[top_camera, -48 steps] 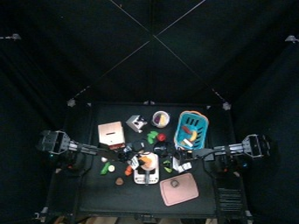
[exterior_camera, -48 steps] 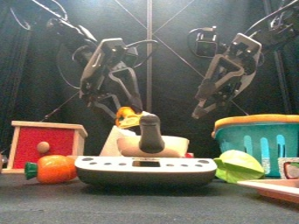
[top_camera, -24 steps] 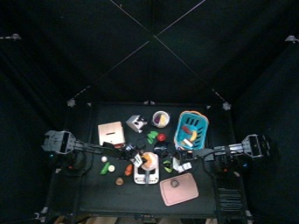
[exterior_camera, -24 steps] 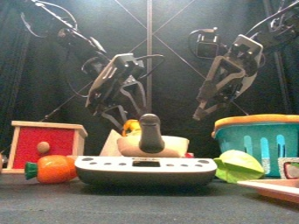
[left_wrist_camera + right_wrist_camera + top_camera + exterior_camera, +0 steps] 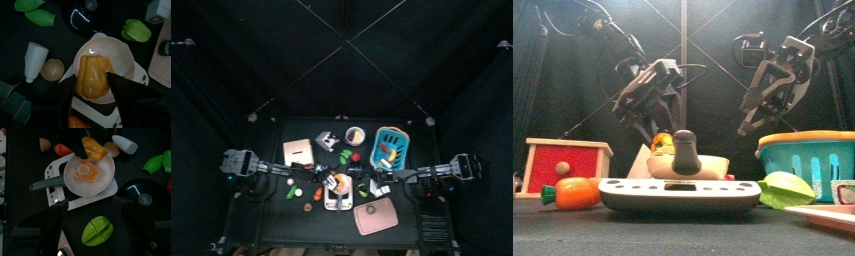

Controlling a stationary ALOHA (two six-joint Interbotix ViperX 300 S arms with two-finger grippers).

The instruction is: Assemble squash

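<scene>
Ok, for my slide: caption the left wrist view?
Left end effector holding a squash half over the white bowl.

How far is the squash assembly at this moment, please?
One squash piece already lies in the white bowl on the scale. The left gripper holds the other squash half just above the bowl. Joining them is left. The right gripper hangs above the table.

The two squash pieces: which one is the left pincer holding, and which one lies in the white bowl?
The left pincer holds the whole-skinned orange squash piece above the white bowl. The other squash piece lies in the bowl, cut face up.
</scene>
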